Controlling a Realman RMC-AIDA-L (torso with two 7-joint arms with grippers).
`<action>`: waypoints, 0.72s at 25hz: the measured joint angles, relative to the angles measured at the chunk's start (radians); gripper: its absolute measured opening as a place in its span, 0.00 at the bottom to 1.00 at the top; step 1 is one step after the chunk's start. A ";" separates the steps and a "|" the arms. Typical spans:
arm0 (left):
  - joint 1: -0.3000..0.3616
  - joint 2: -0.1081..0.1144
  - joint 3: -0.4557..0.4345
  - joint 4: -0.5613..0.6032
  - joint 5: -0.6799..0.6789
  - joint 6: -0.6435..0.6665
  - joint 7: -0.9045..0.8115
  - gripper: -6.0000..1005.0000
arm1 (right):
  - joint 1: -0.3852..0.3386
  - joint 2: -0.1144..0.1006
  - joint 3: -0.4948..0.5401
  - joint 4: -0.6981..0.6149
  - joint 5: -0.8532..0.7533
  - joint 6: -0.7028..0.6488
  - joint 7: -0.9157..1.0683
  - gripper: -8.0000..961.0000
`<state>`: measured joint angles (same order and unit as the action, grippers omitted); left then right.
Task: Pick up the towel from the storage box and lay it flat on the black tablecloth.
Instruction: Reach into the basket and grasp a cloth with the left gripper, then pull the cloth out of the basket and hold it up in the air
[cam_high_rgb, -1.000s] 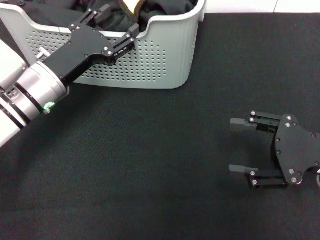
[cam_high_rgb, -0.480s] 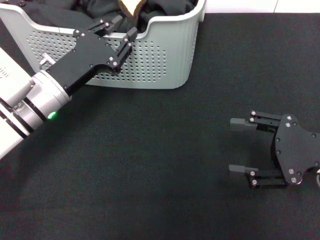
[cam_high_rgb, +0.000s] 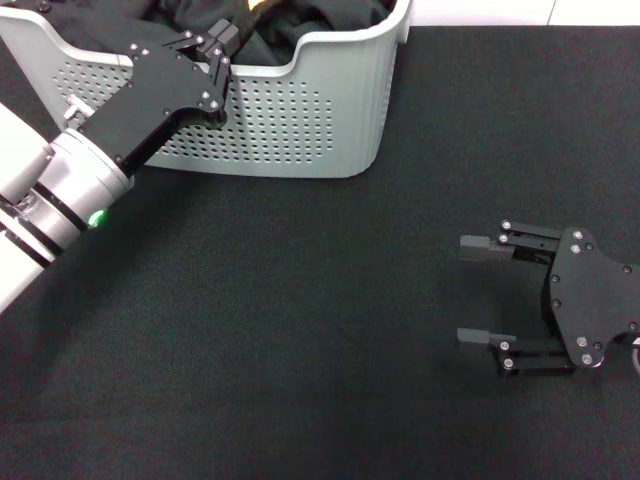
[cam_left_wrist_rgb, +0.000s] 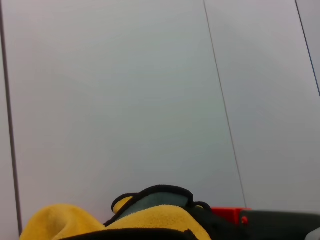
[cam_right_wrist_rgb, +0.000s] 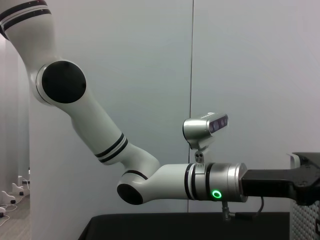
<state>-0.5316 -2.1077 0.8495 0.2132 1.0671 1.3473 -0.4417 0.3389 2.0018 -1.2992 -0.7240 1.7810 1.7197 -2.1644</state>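
Observation:
The storage box stands at the back left of the black tablecloth. My left gripper is at the box's near rim, its fingertips drawn together over the dark cloths inside; what lies between them is hidden. The towel shows only in the left wrist view, as a grey-green patch with a black hem behind a yellow cloth. My right gripper is open and empty, well above the tablecloth at the front right.
Plain black cloths fill the box, with a bit of yellow cloth at the top edge. The right wrist view shows my left arm reaching across. A red part shows beside the cloths.
My left gripper has swung further over the box's rim towards the back left, and its fingers have gone from wide open to drawn together. The right arm has not moved.

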 joint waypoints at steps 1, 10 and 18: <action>-0.001 0.000 0.000 0.000 -0.002 0.000 0.000 0.12 | 0.001 0.000 0.000 0.000 0.000 -0.001 0.000 0.80; -0.006 0.000 0.000 -0.003 -0.029 0.033 -0.013 0.04 | 0.005 0.000 0.000 0.000 0.000 0.001 0.000 0.80; 0.006 0.011 -0.003 0.002 -0.050 0.132 -0.189 0.03 | 0.005 0.000 0.000 0.000 0.000 0.001 0.000 0.80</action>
<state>-0.5255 -2.0965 0.8464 0.2147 1.0166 1.4797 -0.6305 0.3442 2.0017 -1.2992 -0.7238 1.7808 1.7210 -2.1643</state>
